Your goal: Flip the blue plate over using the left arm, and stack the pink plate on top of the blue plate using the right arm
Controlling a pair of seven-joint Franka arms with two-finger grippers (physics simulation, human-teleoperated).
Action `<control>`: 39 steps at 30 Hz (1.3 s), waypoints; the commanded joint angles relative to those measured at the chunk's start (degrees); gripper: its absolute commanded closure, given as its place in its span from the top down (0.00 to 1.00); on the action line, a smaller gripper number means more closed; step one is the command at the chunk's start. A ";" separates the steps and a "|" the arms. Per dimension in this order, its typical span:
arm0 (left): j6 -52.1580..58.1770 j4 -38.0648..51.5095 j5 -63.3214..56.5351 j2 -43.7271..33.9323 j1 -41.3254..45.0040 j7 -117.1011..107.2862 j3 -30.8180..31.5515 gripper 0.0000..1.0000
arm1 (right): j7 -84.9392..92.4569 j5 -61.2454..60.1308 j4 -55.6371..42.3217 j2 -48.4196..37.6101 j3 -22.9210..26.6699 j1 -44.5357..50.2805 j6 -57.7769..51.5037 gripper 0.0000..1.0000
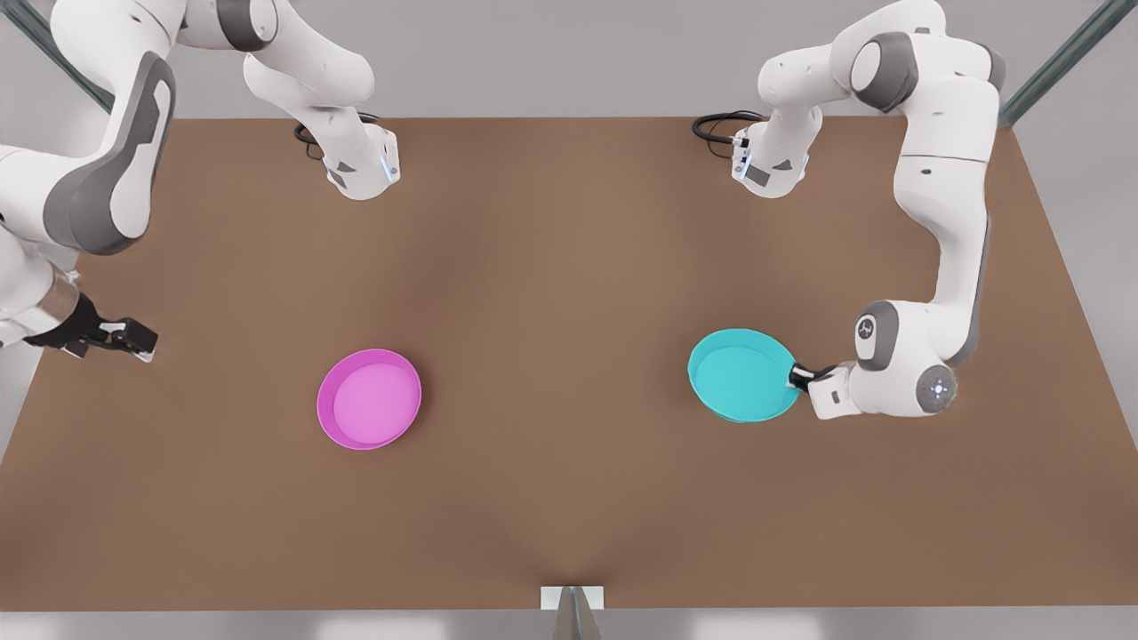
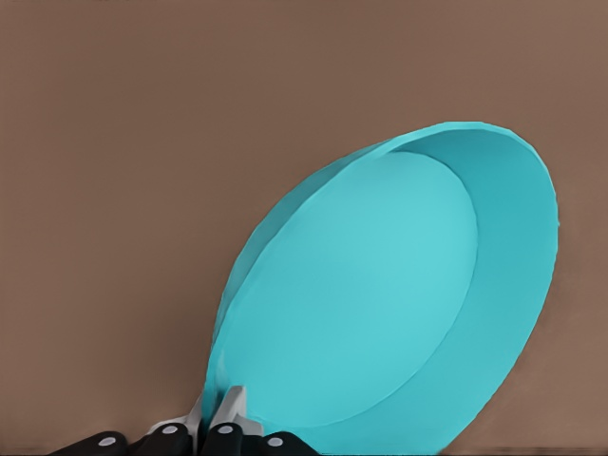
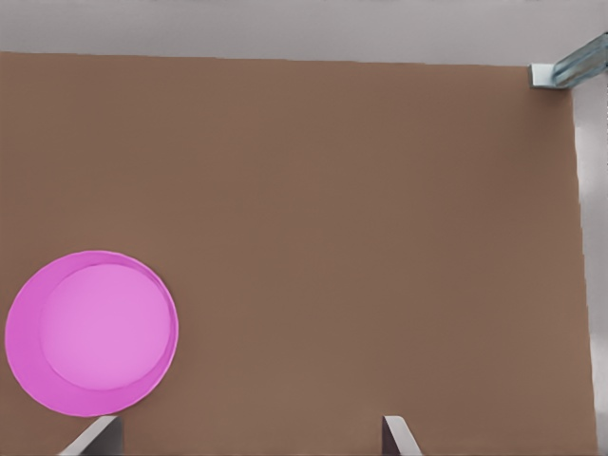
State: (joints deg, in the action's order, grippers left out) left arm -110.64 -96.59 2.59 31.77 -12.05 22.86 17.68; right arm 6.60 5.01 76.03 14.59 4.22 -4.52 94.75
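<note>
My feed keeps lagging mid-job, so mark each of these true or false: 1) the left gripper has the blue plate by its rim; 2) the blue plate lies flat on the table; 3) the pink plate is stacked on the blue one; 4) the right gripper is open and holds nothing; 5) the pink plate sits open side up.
1) True: the left gripper is shut on the rim of the blue plate.
2) False: it is tilted up on edge.
3) False: the pink plate lies apart on the table, toward the front view's left.
4) True: the right gripper waits open at the table's edge.
5) True.
</note>
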 commanded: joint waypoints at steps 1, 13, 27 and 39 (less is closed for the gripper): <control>0.25 0.00 -4.34 -0.04 -0.07 -0.62 1.03 0.21 | -0.01 0.00 0.00 0.08 0.00 0.04 0.00 1.00; 20.81 10.54 -29.04 0.57 14.33 -33.48 6.58 0.21 | 0.08 0.09 0.17 0.17 -0.09 0.21 -0.09 1.00; 52.37 16.53 -58.66 8.83 44.31 -63.81 5.61 0.21 | 0.08 0.00 0.26 1.05 -0.09 0.04 -0.35 1.00; 56.77 23.47 -61.83 23.25 69.97 -71.11 -18.12 0.21 | 0.17 -0.18 0.61 2.37 -0.09 -0.49 -0.44 1.00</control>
State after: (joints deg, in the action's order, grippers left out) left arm -53.91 -73.12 -59.78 55.41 57.92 -48.45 -0.42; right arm 6.77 4.83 76.63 17.28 4.13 -5.00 94.23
